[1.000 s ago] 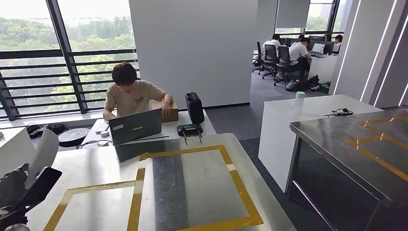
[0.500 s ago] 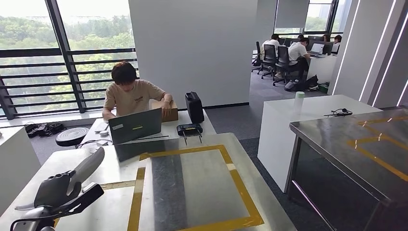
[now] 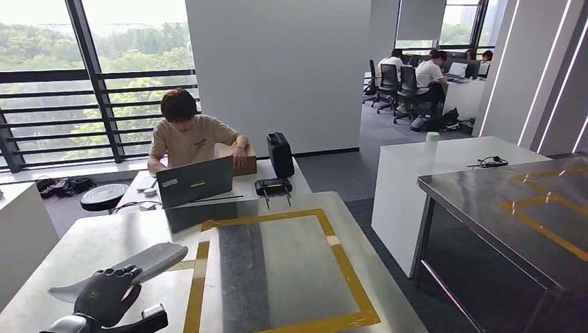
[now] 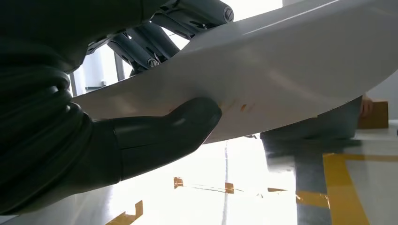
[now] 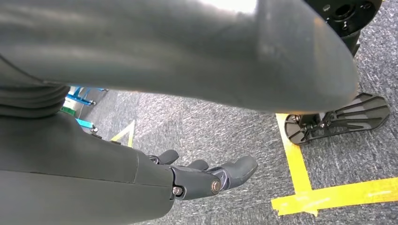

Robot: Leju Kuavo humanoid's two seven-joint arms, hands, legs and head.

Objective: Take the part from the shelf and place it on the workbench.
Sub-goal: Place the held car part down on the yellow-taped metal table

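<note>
A long, flat, pale grey curved part (image 3: pixel 158 259) hangs low over the left side of the white workbench (image 3: pixel 291 263), lying nearly level. My left hand (image 3: pixel 104 295) grips it from above near its near end. In the left wrist view the part (image 4: pixel 281 70) sits between the thumb (image 4: pixel 178 124) below and the dark fingers (image 4: pixel 155 40) on its other face. I cannot tell whether the part touches the benchtop. My right hand (image 5: pixel 206 178) hangs beside my body over grey carpet, holding nothing, fingers loosely apart.
Yellow tape (image 3: pixel 347 277) frames squares on the benchtop. Behind the bench a person (image 3: pixel 187 135) works at a laptop (image 3: pixel 194 182) beside a black case (image 3: pixel 281 154) and a cardboard box (image 3: pixel 244 161). A steel table (image 3: pixel 520 208) and white counter (image 3: pixel 444 166) stand to the right.
My left hand has swung the part from an upright tilt at the far left to nearly level, lower and further in over the bench. The head view shifted slightly early on.
</note>
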